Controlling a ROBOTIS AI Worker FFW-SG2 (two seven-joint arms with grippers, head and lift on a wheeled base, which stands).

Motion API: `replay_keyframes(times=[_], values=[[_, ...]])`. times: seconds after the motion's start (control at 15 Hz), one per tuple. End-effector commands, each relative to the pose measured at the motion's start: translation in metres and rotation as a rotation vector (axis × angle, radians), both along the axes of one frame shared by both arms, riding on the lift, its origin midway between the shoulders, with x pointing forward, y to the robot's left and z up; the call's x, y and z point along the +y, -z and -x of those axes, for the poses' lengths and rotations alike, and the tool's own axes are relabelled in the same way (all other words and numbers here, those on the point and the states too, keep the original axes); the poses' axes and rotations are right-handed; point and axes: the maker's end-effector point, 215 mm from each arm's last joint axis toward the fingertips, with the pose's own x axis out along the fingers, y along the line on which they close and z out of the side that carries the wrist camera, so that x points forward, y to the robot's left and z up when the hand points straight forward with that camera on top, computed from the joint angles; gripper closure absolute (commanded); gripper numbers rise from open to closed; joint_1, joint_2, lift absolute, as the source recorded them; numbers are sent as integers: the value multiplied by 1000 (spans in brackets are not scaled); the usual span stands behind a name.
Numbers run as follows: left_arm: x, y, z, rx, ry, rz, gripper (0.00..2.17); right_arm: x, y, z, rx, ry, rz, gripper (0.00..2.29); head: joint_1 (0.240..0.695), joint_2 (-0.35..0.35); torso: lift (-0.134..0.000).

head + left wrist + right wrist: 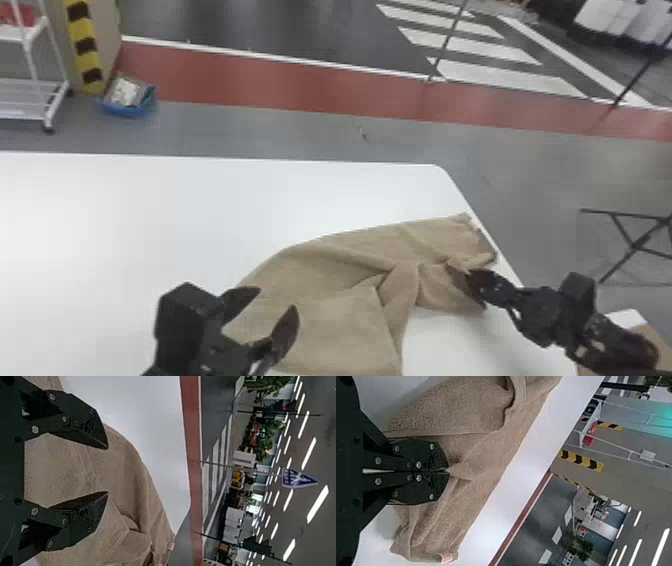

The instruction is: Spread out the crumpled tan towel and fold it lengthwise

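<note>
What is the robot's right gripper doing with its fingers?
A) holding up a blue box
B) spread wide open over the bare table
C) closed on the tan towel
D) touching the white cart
C, because the right gripper has its fingers pressed together with a bit of the tan towel pinched at their tips.

The place was an industrial hall: a crosswalk (510,78) and red lane (225,75) marked its floor, hazard stripes (85,45) a corner, strip lights (317,504) its ceiling.
</note>
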Motion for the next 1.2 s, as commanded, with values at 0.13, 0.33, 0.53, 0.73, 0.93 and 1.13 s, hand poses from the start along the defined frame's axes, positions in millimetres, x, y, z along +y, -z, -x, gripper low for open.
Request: replay_keyframes(times=[0.13, 0.33, 0.53, 0.73, 0.93, 1.13], values=[[-52, 16, 0, -123, 84, -79, 502, -2, 8, 12, 19, 7, -8, 1683, 695, -350, -124], [-80, 21, -4, -127, 121, -87, 515, 0, 17, 19, 37, 8, -16, 1683, 695, -350, -124], [-110, 23, -5, -122, 166, -89, 518, 4, 23, 23, 41, 0, -22, 1683, 695, -350, -124], [-104, 55, 1, -14, 188, -147, 518, -1, 28, 27, 45, 4, -19, 1683, 695, -350, -124], [-85, 82, 6, 65, 182, -218, 815, -2, 25, 27, 38, 6, -17, 1683, 695, -350, -124], [-71, 82, 2, 76, 159, -236, 1038, 2, 24, 24, 34, -1, -19, 1683, 695, -350, -124]])
